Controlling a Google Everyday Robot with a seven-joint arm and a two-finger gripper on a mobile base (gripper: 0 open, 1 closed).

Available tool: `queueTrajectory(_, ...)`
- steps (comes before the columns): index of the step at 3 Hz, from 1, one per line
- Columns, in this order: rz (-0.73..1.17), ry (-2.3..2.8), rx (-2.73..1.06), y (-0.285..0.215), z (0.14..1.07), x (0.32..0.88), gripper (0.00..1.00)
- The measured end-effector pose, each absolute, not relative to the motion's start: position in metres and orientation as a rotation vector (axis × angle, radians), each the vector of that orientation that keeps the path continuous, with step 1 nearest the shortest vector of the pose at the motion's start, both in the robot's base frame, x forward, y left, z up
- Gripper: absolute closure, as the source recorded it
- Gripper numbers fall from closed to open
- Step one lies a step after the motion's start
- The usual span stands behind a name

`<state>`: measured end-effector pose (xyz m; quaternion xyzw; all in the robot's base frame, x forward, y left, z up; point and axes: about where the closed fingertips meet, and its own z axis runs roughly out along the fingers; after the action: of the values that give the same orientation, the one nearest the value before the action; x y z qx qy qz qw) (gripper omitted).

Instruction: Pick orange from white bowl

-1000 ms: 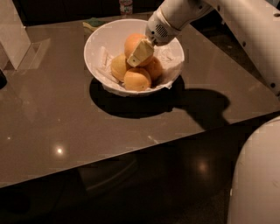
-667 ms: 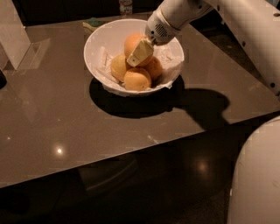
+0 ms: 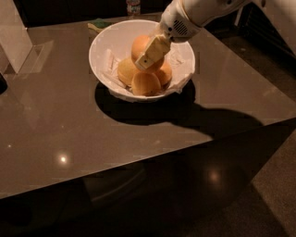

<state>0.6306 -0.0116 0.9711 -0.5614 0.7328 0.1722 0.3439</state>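
The white bowl point(image 3: 102, 44) stands at the back middle of the brown table, with crinkled white lining and several oranges in it. The biggest orange point(image 3: 138, 45) sits on top of the pile, toward the back. My gripper point(image 3: 148, 54) reaches down into the bowl from the upper right. One pale yellow finger point(image 3: 151, 52) lies across the front right side of that orange; the other finger is hidden behind it. The gripper looks shut on the orange. Smaller oranges point(image 3: 145, 84) lie below and in front of it.
A white box point(image 3: 14, 41) stands at the table's far left. A green item point(image 3: 99, 24) and a bottle point(image 3: 133, 6) sit behind the bowl. The table's front edge point(image 3: 152, 155) runs diagonally, with dark floor below. My white arm point(image 3: 199, 14) crosses the upper right.
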Motion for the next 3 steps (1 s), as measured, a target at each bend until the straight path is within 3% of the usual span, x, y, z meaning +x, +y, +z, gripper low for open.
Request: queueTrajectory(3, 0.536, 1.759, -1.368, -0.070, 1.028, 0.557, 1.00)
